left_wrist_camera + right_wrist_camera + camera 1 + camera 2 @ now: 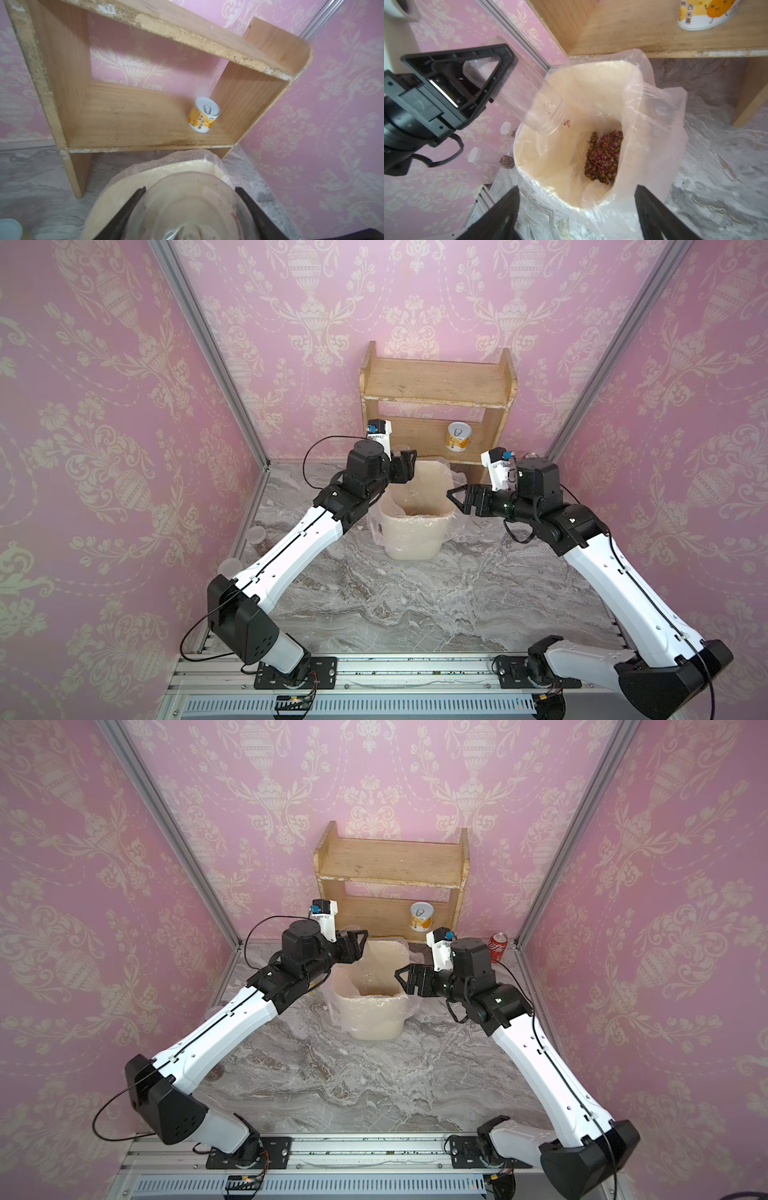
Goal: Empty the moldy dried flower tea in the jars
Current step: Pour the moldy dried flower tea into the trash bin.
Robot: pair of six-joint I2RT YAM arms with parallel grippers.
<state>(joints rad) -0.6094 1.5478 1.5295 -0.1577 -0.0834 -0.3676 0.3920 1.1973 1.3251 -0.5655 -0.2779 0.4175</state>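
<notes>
One nearly empty jar tilts over the bin holding flower tea

Legible text: yellow-and-white tin on the wooden shelf reads 黄桃西米露, printed vertically on its side. Right wrist view shows only 桃西米露 of it. Red can: white script, too small to read.

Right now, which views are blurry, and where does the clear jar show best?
Left wrist view: the jar fills the foreground as a soft blur; right wrist view: jar and dumped tea look fairly sharp; in both top views the jar almost vanishes against the bin liner.
</notes>
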